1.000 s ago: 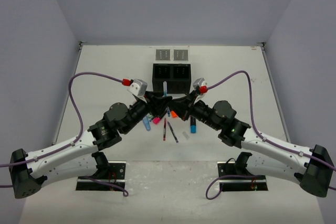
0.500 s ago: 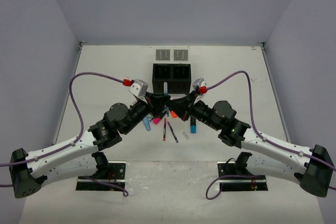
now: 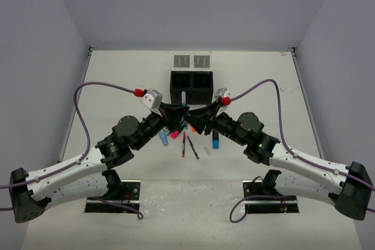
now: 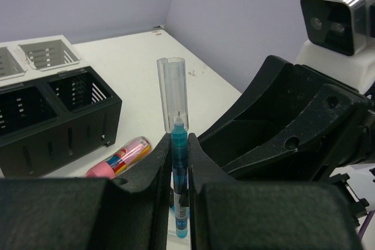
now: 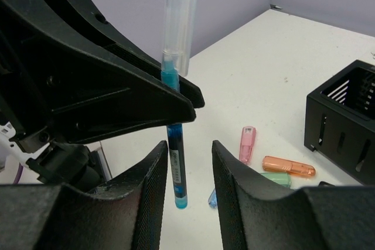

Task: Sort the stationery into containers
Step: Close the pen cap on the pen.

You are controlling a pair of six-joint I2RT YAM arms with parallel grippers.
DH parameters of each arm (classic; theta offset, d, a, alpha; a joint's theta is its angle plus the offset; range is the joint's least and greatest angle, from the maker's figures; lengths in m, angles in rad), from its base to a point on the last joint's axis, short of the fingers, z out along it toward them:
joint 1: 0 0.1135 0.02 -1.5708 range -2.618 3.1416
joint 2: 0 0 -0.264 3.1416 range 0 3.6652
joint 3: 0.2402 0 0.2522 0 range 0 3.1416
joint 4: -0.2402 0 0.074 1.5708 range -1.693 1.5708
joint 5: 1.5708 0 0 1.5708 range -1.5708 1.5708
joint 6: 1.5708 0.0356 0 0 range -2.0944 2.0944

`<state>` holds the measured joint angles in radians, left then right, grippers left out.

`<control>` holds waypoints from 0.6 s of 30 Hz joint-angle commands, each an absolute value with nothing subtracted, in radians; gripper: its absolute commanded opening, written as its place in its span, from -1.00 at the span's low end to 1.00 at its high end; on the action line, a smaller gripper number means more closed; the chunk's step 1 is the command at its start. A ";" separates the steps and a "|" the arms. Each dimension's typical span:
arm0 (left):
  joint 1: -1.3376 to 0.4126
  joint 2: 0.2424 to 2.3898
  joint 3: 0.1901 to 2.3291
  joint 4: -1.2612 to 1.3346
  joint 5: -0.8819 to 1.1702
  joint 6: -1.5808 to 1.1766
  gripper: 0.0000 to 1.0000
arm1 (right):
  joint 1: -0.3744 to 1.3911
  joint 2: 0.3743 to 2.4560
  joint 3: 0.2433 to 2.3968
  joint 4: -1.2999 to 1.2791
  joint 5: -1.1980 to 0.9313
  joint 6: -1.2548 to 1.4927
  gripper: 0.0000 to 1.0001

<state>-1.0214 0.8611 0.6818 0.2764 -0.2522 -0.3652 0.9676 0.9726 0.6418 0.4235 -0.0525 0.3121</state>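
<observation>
My left fingers [image 4: 146, 171] pinch a pen [image 4: 179, 156] upright; my right fingers [image 5: 149, 185] gape beside it. Both arms meet before the box [image 3: 191, 80].

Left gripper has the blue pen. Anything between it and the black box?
Nothing visible. The left gripper holds the blue pen upright, with open space toward the black box. A pink tube lies flat by the box's near wall, lower down. The open right gripper is beside the pen, away from the box.
</observation>
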 commanded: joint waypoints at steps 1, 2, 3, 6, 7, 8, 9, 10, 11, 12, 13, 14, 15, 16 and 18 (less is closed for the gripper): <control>-1.020 0.822 0.673 0.344 -0.203 -0.307 -1.00 | 0.968 0.956 0.669 0.437 -0.076 0.280 -0.24; -1.020 0.820 0.672 0.350 -0.188 -0.307 -1.00 | 0.968 0.956 0.667 0.437 -0.081 0.278 -0.24; -1.020 0.816 0.669 0.355 -0.176 -0.307 -1.00 | 0.969 0.960 0.669 0.433 -0.084 0.278 -0.24; -1.020 0.809 0.666 0.365 -0.152 -0.308 -1.00 | 0.969 0.968 0.673 0.438 -0.105 0.276 -0.25; -1.020 0.809 0.666 0.367 -0.143 -0.309 -1.00 | 0.969 0.971 0.677 0.439 -0.111 0.275 -0.25; -1.020 0.810 0.668 0.369 -0.134 -0.310 -1.00 | 0.969 0.974 0.684 0.436 -0.119 0.274 -0.25; -1.020 0.810 0.668 0.372 -0.125 -0.312 -1.00 | 0.969 0.980 0.693 0.431 -0.130 0.273 -0.26; -1.019 0.810 0.668 0.373 -0.119 -0.313 -1.00 | 0.968 0.988 0.700 0.427 -0.136 0.272 -0.26; -1.019 0.812 0.669 0.376 -0.112 -0.313 -1.00 | 0.969 0.994 0.706 0.428 -0.144 0.272 -0.27; -1.020 0.813 0.669 0.379 -0.105 -0.314 -1.00 | 0.969 1.002 0.710 0.431 -0.155 0.273 -0.27; -1.020 0.815 0.671 0.381 -0.102 -0.315 -1.00 | 0.969 1.003 0.712 0.433 -0.157 0.275 -0.27; -1.020 0.816 0.674 0.382 -0.099 -0.318 -1.00 | 0.969 1.008 0.715 0.435 -0.160 0.279 -0.27; -1.019 0.818 0.674 0.384 -0.096 -0.320 -1.00 | 0.969 1.010 0.718 0.438 -0.166 0.280 -0.29; -1.019 0.820 0.676 0.386 -0.094 -0.321 -1.00 | 0.969 1.012 0.720 0.442 -0.170 0.281 -0.33; -1.020 0.824 0.680 0.388 -0.092 -0.322 -1.00 | 0.969 1.014 0.721 0.451 -0.176 0.282 -0.46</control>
<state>-1.0214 0.8246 0.6720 0.3283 -0.1299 -0.3428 0.9680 1.0062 0.6731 0.4179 -0.1452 0.2958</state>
